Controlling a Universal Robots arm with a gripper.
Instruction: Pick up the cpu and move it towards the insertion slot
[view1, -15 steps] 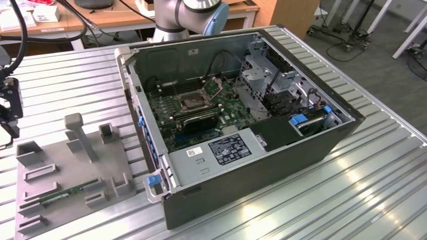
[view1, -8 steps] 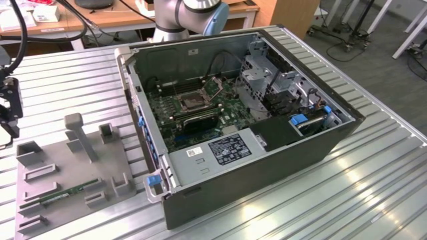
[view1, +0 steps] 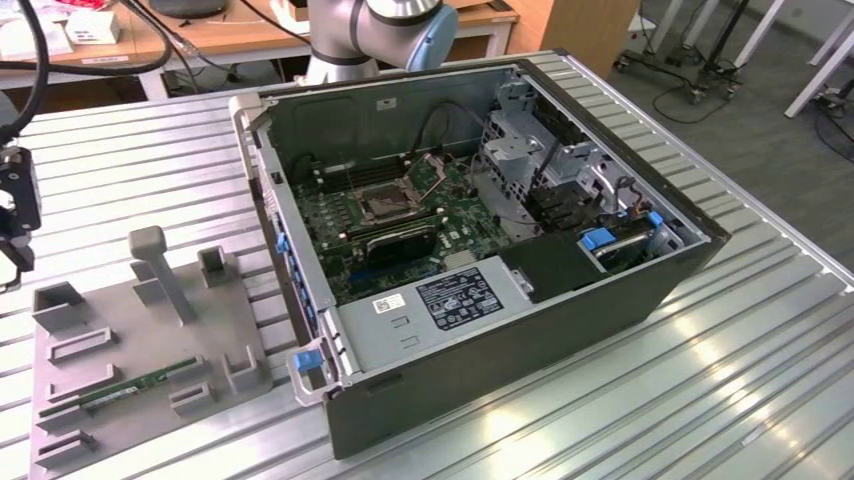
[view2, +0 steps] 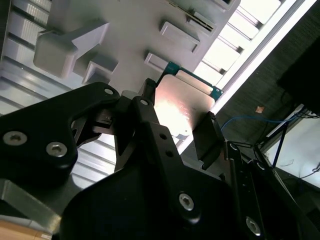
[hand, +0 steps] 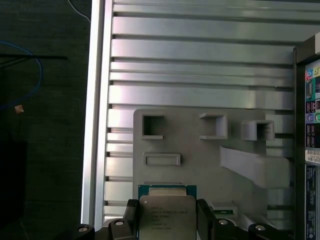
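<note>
Exterior view first: my gripper (view1: 16, 265) hangs by the far corner of the grey fixture plate (view1: 134, 340). A green memory stick (view1: 127, 388) lies in a holder on the plate. The open computer case (view1: 534, 300) stands just beside the plate, and inside it is the insertion slot (view1: 388, 203), a silvery frame on green board, well apart from me.

Second wrist view now: my fingers (view2: 207, 137) are clamped on the cpu (view2: 182, 107), one pad on each of two opposite edges. The chip is square, so it has no long axis. Its flat metal lid faces back at my wrist, and its green-rimmed free edge points away from me towards the fixture plate (view2: 125, 30).

First wrist view: the cpu (hand: 167, 215) sits between my fingers (hand: 204, 220) over the near edge of the fixture plate (hand: 200, 165), its sides square with the plate's sides. The green edge points at the plate's row of pockets. The slatted metal table (hand: 200, 50) lies beyond the plate.
</note>
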